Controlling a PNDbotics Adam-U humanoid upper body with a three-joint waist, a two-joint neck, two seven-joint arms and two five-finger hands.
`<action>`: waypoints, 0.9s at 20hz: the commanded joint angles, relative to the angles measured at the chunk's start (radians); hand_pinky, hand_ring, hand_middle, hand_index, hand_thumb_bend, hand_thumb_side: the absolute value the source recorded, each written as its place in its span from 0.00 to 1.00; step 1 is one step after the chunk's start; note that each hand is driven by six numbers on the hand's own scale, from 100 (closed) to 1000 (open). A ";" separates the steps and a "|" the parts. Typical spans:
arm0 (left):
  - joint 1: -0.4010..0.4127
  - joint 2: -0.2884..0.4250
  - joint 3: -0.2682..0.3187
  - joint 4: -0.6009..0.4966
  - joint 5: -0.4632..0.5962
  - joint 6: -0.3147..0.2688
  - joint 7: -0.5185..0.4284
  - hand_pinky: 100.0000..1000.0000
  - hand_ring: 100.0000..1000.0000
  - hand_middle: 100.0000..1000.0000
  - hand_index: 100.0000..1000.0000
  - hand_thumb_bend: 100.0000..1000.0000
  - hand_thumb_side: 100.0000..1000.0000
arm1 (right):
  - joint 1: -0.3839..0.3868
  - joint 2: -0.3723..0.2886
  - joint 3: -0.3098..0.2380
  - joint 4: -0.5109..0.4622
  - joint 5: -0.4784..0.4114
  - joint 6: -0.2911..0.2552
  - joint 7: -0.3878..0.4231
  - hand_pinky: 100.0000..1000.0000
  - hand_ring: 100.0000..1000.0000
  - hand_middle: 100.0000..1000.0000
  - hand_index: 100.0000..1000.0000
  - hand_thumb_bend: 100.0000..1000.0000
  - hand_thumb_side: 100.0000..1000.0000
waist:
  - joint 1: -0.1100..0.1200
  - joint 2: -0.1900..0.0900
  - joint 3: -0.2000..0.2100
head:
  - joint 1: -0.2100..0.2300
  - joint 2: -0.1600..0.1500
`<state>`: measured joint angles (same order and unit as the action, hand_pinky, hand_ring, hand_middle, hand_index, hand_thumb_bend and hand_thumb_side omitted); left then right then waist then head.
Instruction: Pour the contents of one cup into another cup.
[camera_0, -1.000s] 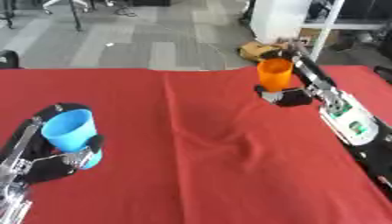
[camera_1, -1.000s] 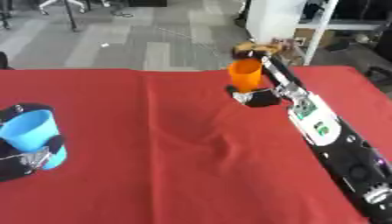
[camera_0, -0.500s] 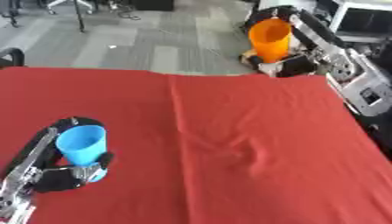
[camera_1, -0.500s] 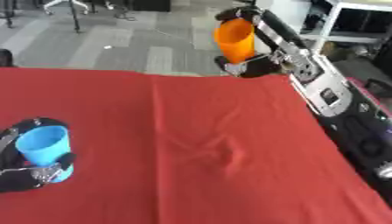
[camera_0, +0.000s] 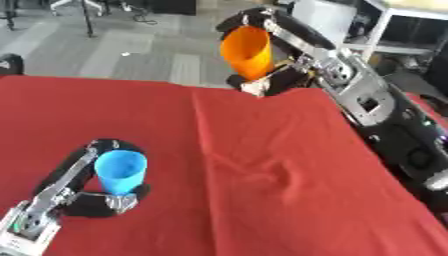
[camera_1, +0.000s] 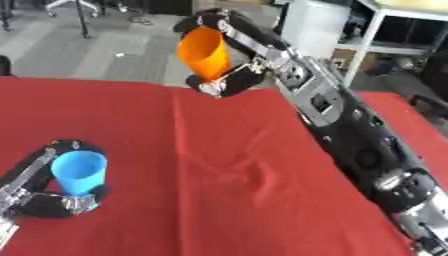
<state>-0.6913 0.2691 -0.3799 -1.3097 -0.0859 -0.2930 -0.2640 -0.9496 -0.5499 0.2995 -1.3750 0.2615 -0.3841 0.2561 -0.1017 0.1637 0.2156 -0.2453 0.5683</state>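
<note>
An orange cup is held up in the air above the far edge of the red table, tilted a little with its mouth toward the upper left. My right hand is shut on it, fingers over the top and thumb below. A blue cup is held upright above the cloth at the near left. My left hand is shut on the blue cup, its fingers curled round the cup's base and back. Nothing shows inside either cup.
The red cloth covers the table and has a wrinkle near its middle. My right arm runs along the table's right side. Beyond the far edge lie grey floor, chair legs and a white desk.
My right hand has lifted the orange cup higher and carried it leftward, toward the table's middle. The blue cup in my left hand shows more to the right; the view has also shifted.
</note>
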 joint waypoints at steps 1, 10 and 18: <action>-0.034 -0.018 -0.005 0.021 -0.029 -0.028 0.002 0.23 0.39 0.42 0.61 0.26 0.00 | -0.034 0.036 0.007 0.003 -0.010 -0.005 0.027 0.29 0.25 0.64 0.84 0.17 0.00 | 0.002 -0.021 -0.001 | -0.003 -0.010; -0.078 -0.052 -0.003 0.070 -0.080 -0.078 0.014 0.23 0.39 0.42 0.61 0.27 0.00 | -0.030 0.135 0.038 -0.006 0.091 -0.055 0.071 0.31 0.27 0.66 0.84 0.19 0.00 | -0.012 -0.025 0.000 | -0.006 -0.007; -0.084 -0.058 0.004 0.090 -0.095 -0.089 0.024 0.23 0.39 0.42 0.61 0.27 0.00 | -0.019 0.163 0.056 -0.031 0.235 -0.118 0.061 0.34 0.29 0.68 0.85 0.20 0.00 | -0.016 -0.026 -0.004 | -0.005 -0.005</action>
<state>-0.7508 0.2126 -0.3838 -1.2101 -0.1771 -0.3775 -0.2433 -0.9530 -0.3777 0.3612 -1.3863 0.4805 -0.4932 0.3197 -0.1246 0.1580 0.2139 -0.2486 0.5684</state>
